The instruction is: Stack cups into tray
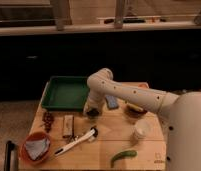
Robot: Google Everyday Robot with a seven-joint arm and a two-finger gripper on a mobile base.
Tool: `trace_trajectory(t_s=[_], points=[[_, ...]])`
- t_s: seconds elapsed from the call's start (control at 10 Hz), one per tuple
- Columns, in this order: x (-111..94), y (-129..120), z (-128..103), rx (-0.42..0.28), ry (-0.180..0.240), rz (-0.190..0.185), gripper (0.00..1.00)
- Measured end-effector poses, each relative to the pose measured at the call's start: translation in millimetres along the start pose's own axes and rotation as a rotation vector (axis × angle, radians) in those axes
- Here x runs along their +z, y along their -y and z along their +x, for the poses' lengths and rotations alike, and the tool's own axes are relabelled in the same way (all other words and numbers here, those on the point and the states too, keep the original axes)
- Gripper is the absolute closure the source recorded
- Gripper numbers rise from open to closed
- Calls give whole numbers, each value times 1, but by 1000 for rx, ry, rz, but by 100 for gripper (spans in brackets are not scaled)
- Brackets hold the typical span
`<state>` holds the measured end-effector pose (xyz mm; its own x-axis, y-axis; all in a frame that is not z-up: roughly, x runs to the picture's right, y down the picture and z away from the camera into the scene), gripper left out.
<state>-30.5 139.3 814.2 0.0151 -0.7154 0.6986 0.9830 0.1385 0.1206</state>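
The dark-green tray [64, 93] lies at the back left of the wooden table. My gripper [92, 112] hangs from the white arm, just off the tray's front right corner, right at the olive-green cup [93, 114], which shows only as a small dark shape under it. The cream-white cup [141, 131] stands apart at the right front of the table.
An orange bowl with a cloth [35, 148] sits front left. A white-handled brush [76, 142], a small wooden block [68, 125], dark grapes [48, 120], a blue sponge [112, 101], a dark brown bowl [135, 110] and a green pepper [123, 156] lie around.
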Motion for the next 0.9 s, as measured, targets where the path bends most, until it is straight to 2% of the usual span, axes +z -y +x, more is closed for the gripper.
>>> trace_trajectory(t_s=[0.9], points=[[-17, 7, -3, -20, -14, -1, 100]])
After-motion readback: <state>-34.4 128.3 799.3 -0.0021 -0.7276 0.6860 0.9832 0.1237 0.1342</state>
